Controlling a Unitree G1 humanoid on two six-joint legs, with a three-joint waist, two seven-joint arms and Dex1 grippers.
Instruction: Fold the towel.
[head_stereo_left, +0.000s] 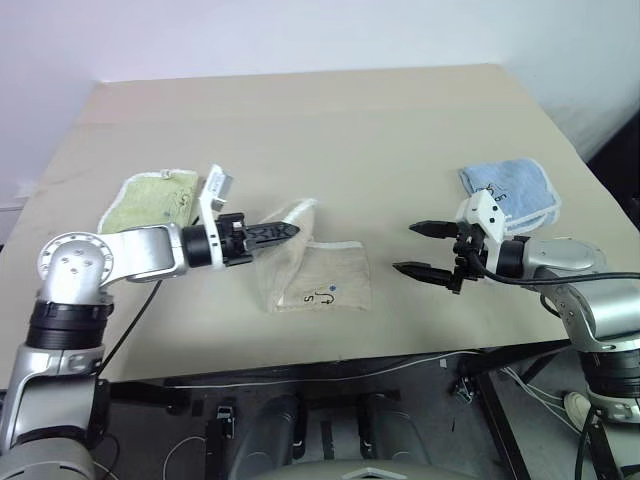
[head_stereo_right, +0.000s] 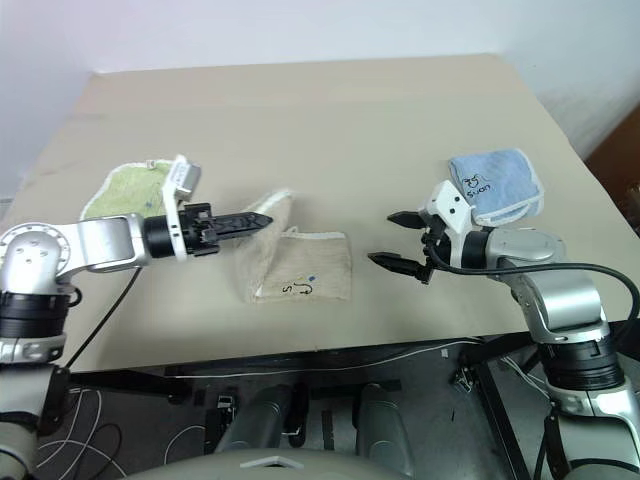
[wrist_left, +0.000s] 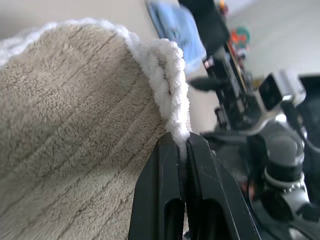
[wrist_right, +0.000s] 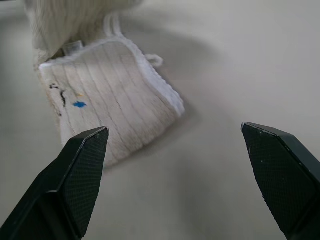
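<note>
Towel (head_stereo_left: 318, 278), ribbed beige terry with white stitched edging, lay mid-table; left gripper (head_stereo_left: 288, 231) clamped its raised edge. Right gripper (head_stereo_left: 421, 248), fingers apart, hovered at three o'clock over bare tabletop (head_stereo_left: 400, 140).

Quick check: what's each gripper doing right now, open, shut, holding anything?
Left gripper: shut on the towel's white edge.
Right gripper: open, holding nothing.

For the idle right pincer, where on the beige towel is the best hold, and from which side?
Probably the white-edged corner of the towel nearest the open right pincer, approached from the robot's right. That part lies flat and unobstructed, while the left pincer pinches the lifted edge.
</note>
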